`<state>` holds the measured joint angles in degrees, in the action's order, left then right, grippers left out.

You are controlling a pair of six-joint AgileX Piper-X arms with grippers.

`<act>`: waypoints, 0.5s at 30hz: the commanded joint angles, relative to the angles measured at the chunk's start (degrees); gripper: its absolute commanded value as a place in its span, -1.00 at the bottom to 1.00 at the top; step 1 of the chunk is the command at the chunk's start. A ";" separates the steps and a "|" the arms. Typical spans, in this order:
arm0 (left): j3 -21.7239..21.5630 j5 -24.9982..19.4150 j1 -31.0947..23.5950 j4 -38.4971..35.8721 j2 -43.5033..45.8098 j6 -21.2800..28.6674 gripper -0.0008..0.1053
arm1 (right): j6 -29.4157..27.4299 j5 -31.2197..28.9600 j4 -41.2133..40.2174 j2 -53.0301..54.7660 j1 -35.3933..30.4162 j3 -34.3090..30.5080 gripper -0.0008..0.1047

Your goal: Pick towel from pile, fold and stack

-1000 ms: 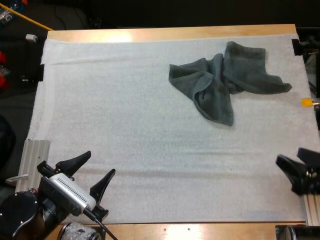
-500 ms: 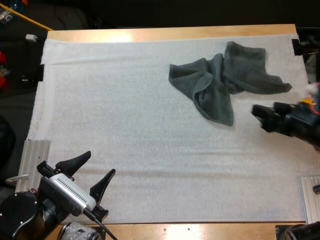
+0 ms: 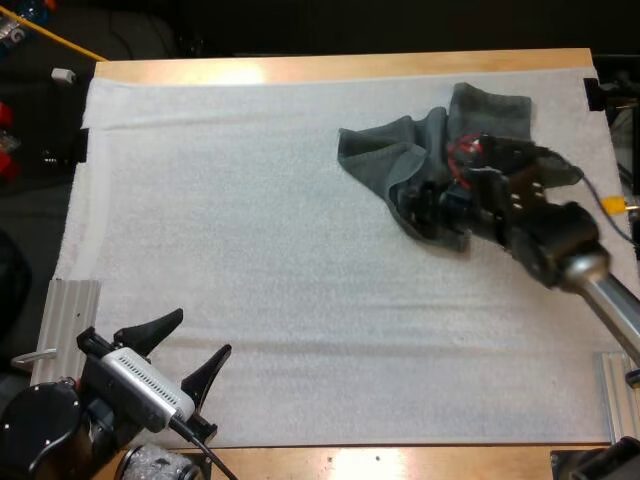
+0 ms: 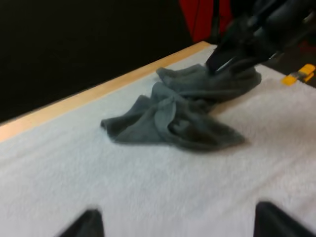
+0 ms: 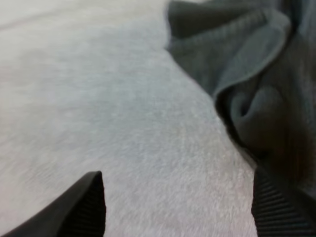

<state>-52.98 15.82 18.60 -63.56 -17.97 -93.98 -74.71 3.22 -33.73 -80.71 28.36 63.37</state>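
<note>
Since the earlier moments the towel [image 3: 385,158] has kept its place, a dark grey-green crumpled heap, while the right hand [image 3: 422,206] has swung in from the right edge and now hangs over the towel's near flap. Seen from that hand's own camera, its two black fingers [image 5: 83,208] stand spread apart with nothing between them; the towel [image 5: 256,74] lies just ahead of them and toward one finger, and bare mat [image 5: 98,98] is below and in front of the other. I cannot tell whether either finger touches the cloth. From the left wrist camera the right hand [image 4: 224,58] is at the far part of the towel [image 4: 182,118]. The left hand [image 3: 190,346] is well apart from the towel, at the near left corner of the white mat [image 3: 250,200], its fingers also spread wide on nothing. The mat covers the wooden worktop [image 3: 350,66].
</note>
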 commanded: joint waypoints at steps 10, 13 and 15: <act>-0.36 0.24 0.24 -6.36 -0.14 -0.79 0.15 | 5.32 -2.88 9.02 -12.88 0.00 0.20 0.18; -0.36 0.24 0.24 -7.67 -0.14 -1.37 0.15 | 5.99 -6.38 10.92 -15.96 -0.18 0.20 0.18; -0.36 0.43 0.24 -8.43 -0.14 -1.76 0.15 | 5.64 -9.42 12.59 -18.08 -0.18 0.48 0.18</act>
<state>-52.98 15.93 18.60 -71.82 -17.97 -95.04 -68.98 -4.99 -21.94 -98.87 28.36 63.37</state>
